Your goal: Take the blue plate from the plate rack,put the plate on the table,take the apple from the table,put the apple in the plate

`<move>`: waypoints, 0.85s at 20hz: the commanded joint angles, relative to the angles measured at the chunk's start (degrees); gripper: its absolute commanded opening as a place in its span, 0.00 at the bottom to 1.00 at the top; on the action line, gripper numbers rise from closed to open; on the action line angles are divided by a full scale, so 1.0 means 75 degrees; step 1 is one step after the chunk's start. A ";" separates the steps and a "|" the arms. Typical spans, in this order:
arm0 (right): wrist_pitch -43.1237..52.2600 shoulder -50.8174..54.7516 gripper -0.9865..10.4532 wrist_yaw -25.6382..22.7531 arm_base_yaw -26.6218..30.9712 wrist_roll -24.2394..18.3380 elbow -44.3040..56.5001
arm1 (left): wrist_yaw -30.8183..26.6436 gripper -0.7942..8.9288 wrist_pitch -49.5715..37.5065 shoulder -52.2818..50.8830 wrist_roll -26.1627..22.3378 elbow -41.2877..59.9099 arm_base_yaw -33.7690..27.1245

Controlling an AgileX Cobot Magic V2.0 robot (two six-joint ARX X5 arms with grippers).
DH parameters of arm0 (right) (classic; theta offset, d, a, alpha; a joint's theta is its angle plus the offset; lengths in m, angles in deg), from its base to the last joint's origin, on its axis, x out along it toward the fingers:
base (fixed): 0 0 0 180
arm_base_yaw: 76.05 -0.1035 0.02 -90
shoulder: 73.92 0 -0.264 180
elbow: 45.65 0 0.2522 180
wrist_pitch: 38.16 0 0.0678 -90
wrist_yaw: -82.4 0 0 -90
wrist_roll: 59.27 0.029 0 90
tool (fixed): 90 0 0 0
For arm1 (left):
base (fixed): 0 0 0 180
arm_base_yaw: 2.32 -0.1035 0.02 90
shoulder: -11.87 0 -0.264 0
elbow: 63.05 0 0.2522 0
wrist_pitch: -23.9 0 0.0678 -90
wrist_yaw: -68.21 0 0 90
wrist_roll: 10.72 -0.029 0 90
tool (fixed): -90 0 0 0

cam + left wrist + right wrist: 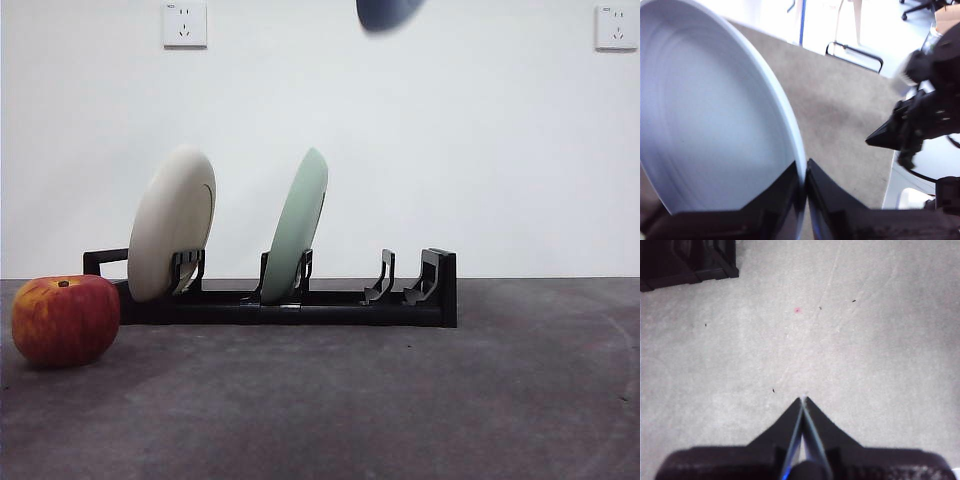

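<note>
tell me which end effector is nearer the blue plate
Left. The left end effector is clamped on the blue plate rim, high above the rack; the right end effector hovers shut over bare table.

**Plain White Wall, Two Sockets**

A bare white wall [450, 150] fills the background, evenly lit. One white socket [185, 24] sits high at left, another socket [616, 27] high at right. Beyond, chair legs [855, 50] stand on bright floor.

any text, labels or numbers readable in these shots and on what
None can be read.
The wall sockets carry no legible marking.
The blue plate, cream plate, green plate, plate rack and apple show no print.
</note>
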 commanded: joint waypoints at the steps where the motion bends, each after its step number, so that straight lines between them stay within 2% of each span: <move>1: 0.0052 0.0009 0.09 -0.0015 0.0000 0.0192 -0.0050 | -0.0676 0.07 -0.0041 -0.0743 -0.0385 0.0694 0.0338; 3: 0.0108 0.0009 0.09 -0.0015 0.0000 0.0198 -0.0050 | -0.1370 0.07 -0.0044 -0.1550 -0.0510 0.1868 0.0595; 4: 0.0169 0.0009 0.09 -0.0015 0.0000 0.0198 -0.0050 | -0.1472 0.07 -0.0044 -0.1973 -0.0530 0.2556 0.0697; 8: 0.0516 0.0000 0.09 -0.0006 0.0000 0.0303 -0.0050 | -0.1475 0.07 -0.0047 -0.3185 -0.0382 0.5053 0.0938; 12: 0.0667 -0.0102 0.09 -0.0003 0.0000 0.0533 -0.0050 | -0.1641 0.07 -0.0047 -0.3424 -0.0254 0.6758 0.0976; 15: 0.0621 -0.0157 0.09 0.0020 -0.0006 0.0568 -0.0050 | -0.2818 0.07 -0.0254 -0.3386 -0.0201 0.8107 0.1259; 17: 0.0615 -0.0192 0.09 0.0020 -0.0006 0.0568 -0.0050 | -0.3255 0.07 -0.1262 -0.3386 -0.0242 0.9235 0.1483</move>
